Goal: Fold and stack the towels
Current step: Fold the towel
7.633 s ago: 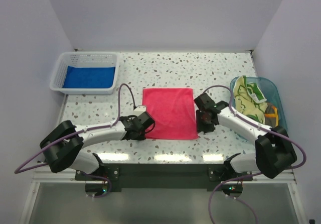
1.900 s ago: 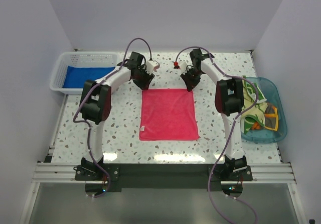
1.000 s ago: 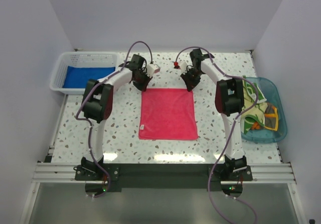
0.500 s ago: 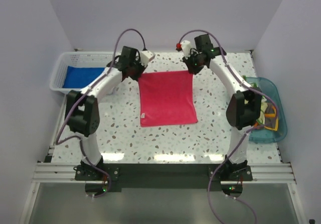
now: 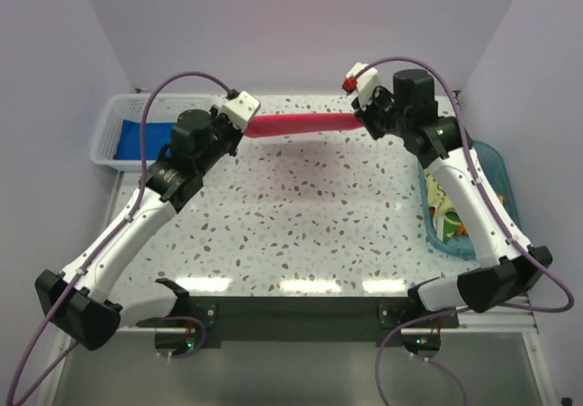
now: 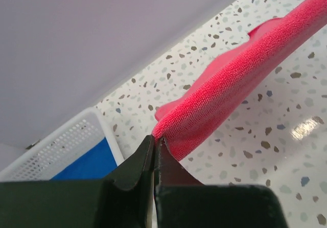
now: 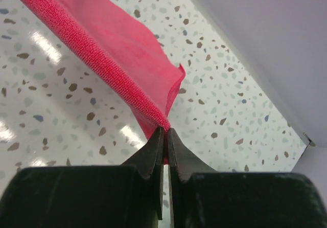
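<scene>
- My left gripper (image 6: 155,142) pinched one corner of the pink towel (image 5: 301,124).
- My right gripper (image 7: 166,132) pinched another corner.
- The towel seemed fully off the table (image 5: 301,228).

three towels are showing: one pink towel (image 5: 301,124), one blue towel (image 5: 137,140) and one green-and-yellow towel (image 5: 444,217); the right arm (image 5: 474,197) is hiding part of the tub, so nothing more is being counted there. one white basket (image 5: 107,133) and one clear blue tub (image 5: 492,157) are sitting on one speckled table (image 5: 301,215). two arms are showing, counting the left arm (image 5: 137,215).
</scene>
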You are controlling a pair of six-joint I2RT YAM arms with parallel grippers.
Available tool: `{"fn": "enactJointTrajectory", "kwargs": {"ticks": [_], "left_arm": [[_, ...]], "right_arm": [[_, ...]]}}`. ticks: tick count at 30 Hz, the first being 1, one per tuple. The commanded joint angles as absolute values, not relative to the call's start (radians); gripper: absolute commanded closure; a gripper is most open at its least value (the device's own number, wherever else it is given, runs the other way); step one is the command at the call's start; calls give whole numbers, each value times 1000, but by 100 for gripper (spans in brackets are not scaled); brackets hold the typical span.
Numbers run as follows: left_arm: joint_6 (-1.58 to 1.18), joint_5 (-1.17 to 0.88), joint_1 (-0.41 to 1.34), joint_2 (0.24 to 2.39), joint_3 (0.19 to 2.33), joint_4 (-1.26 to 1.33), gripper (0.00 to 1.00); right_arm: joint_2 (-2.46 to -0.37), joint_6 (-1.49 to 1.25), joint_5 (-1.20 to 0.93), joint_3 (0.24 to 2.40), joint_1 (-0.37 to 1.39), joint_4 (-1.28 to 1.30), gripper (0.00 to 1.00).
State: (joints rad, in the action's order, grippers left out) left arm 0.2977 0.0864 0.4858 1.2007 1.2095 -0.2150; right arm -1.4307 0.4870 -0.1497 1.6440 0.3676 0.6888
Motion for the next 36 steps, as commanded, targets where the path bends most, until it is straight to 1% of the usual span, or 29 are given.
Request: {"fn": "enactJointTrajectory", "kwargs": {"ticks": [1,6,8,11,13,14,15,18,19,21,24,26,27,30,36], "left_arm": [[262,202,520,1088,1137,-236,100],[187,170,549,957,1059,-310,100],[173,146,551,943,1033,-319,100],[164,166,549,969,1012,-311,100],[150,192,549,1046,1019,-302,100],[146,237,549,1081,1025,-296,100],[149,254,546,1165,1040,-290,100],[147,299,522,1310,1104,-276,100],[138,301,494,1407,1127,-270,100],[129,301,457,1539,1199,-244,100],[138,299,425,1673,1296,-212,100],[158,299,422,1721,1340,-204,100],[175,296,420,1751,1373,-199,100],[192,270,420,1761,1378,-175,100],[167,249,420,1674,1260,-178,100]], "right_arm": [[-1336,494,-153,1572,379,738,100],[-1191,495,-230,1450,396,804,100],[-1146,491,-235,1390,397,790,100],[-1141,473,-206,1329,397,714,100],[-1193,466,-192,1324,396,678,100],[-1221,466,-186,1327,396,672,100],[-1285,472,-155,1334,396,663,100],[-1391,486,-89,1345,390,586,100],[-1466,488,-81,1356,382,551,100],[-1555,495,-65,1413,368,532,100],[-1713,512,-46,1509,365,512,100],[-1800,526,-46,1577,364,515,100],[-1825,538,-46,1594,364,518,100],[-1868,561,-44,1626,364,537,100],[-1812,561,-49,1542,364,549,100]]}}
